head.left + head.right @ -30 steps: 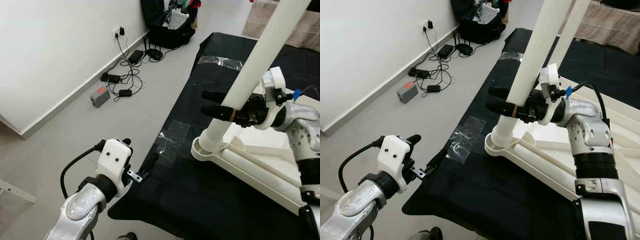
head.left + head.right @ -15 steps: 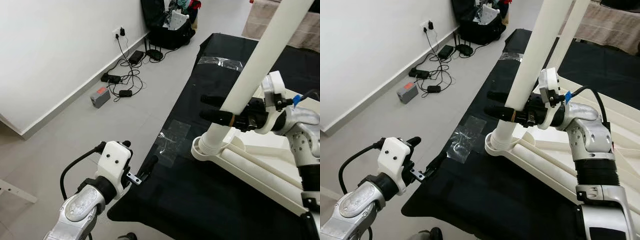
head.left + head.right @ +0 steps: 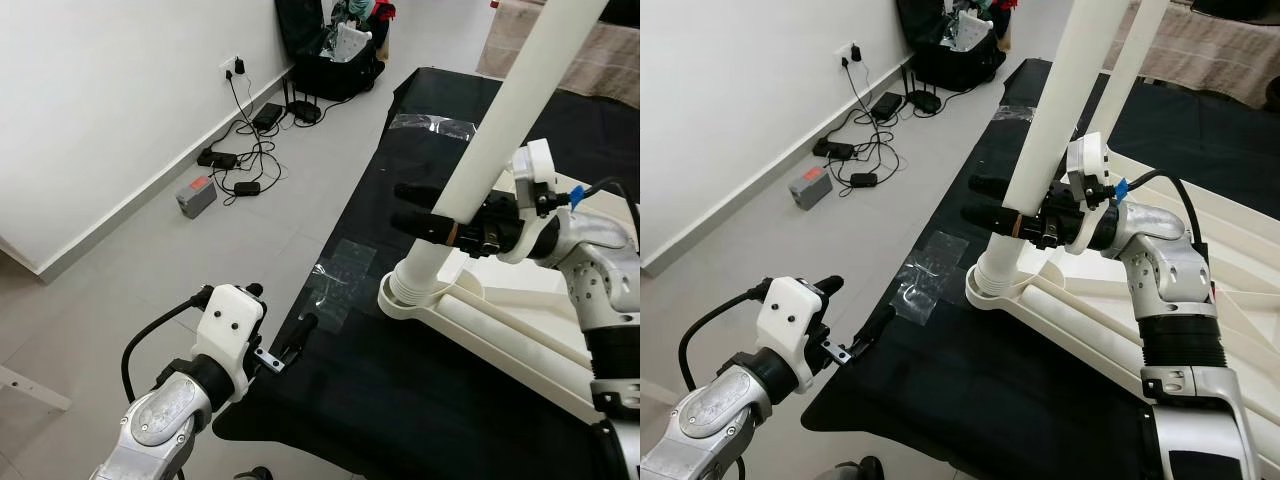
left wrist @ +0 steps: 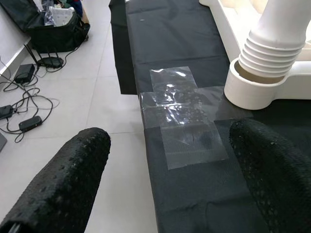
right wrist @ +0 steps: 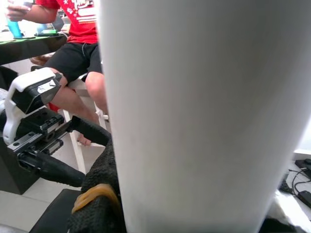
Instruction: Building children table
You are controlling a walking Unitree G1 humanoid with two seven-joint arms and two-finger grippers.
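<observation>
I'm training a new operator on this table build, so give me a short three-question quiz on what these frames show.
1. True or false: the right gripper is closed around the white table leg.
2. What does the leg's ribbed lower end sit in?
A. a round socket at the tabletop's corner
B. the grey floor
C. the black bag
3. What are the left gripper's fingers doing?

Key:
1. True.
2. A.
3. They are spread open and hold nothing, hovering over the taped edge of the black mat.
</observation>
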